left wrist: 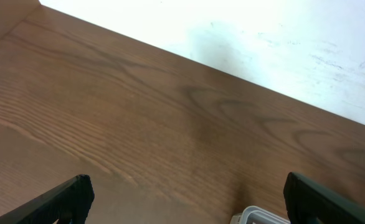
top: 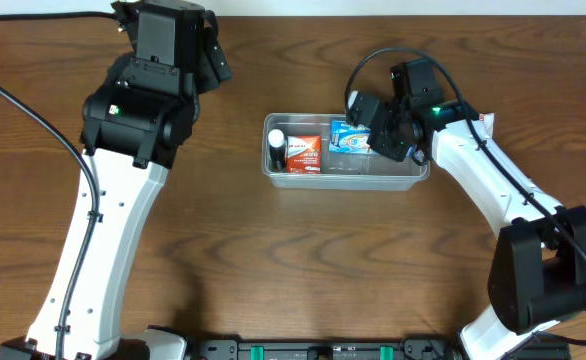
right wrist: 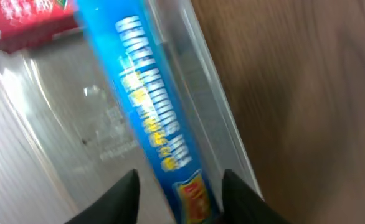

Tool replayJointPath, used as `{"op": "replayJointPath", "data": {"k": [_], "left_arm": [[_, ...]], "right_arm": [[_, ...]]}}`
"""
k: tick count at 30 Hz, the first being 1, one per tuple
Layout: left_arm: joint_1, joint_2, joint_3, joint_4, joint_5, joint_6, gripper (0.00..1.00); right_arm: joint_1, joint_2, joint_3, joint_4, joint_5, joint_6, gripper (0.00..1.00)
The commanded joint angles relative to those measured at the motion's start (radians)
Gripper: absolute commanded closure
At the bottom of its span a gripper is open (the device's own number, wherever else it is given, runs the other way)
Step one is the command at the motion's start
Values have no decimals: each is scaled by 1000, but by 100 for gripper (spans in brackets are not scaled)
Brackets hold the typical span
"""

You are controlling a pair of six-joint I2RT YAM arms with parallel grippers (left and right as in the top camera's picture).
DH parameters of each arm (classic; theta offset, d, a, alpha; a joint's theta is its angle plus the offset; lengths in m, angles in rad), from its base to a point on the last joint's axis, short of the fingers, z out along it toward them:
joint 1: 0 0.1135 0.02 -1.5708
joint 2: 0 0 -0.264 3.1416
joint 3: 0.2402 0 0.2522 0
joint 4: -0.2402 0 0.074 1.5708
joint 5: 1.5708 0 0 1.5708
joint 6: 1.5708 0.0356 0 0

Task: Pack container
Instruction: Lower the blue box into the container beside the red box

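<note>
The blue box lies between the right gripper fingers, lengthwise along the container wall; whether clamped, I cannot tell.

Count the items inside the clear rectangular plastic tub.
3: a small black-and-white bottle at the left end, a red box beside it, a blue box in the middle. The right pincer may hide more.

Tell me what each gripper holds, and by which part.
Left gripper: open, holding nothing. Right gripper straddles one end of the blue box; whether it grips cannot be told.
</note>
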Motion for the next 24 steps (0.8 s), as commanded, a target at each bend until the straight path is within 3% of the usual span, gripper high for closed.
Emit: {"op": "replayJointPath", "data": {"k": [1,8,14,21,24], "left_arm": [[4,-3,7,0,-16,13,2],[4,-3,7,0,-16,14,2],[4,-3,7,0,-16,13,2],[4,-3,7,0,-16,14,2],[4,-3,7,0,-16,13,2]], "right_arm": [[5,-13,12,-3,-36,222,63],[5,-20,12,-10,-63,447,64],[5,-26,12,-29,-195,472,61],[4,-27,14,-14,-193,464,61],[4,-29,21,-14,-192,388,60]]}}
